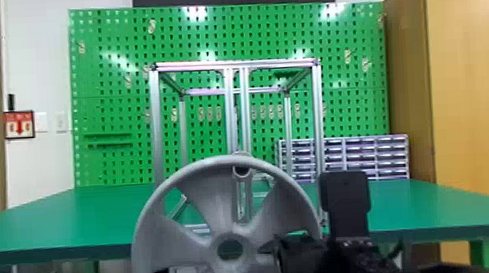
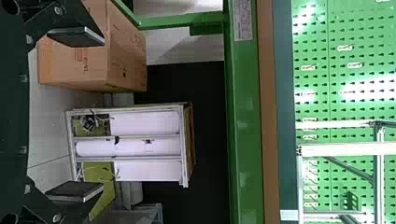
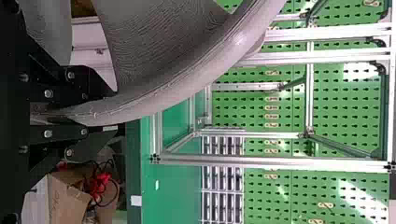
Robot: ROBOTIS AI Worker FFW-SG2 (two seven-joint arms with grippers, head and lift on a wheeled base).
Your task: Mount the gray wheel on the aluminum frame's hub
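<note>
Head view puts the gray wheel (image 1: 215, 199) nearer than the aluminum frame (image 1: 157, 126), its centre level with the counter's (image 1: 62, 254) edge; right claw (image 3: 95, 110) clamps its right rim; left claw (image 2: 74, 114) parted, empty.

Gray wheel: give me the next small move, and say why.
Probably have the right gripper, clamped on the rim, lift the wheel and ease it slightly right before any push forward. In the head view, its center hole sits well below and slightly left of the rounded part at the frame's middle posts, likely the hub.
</note>
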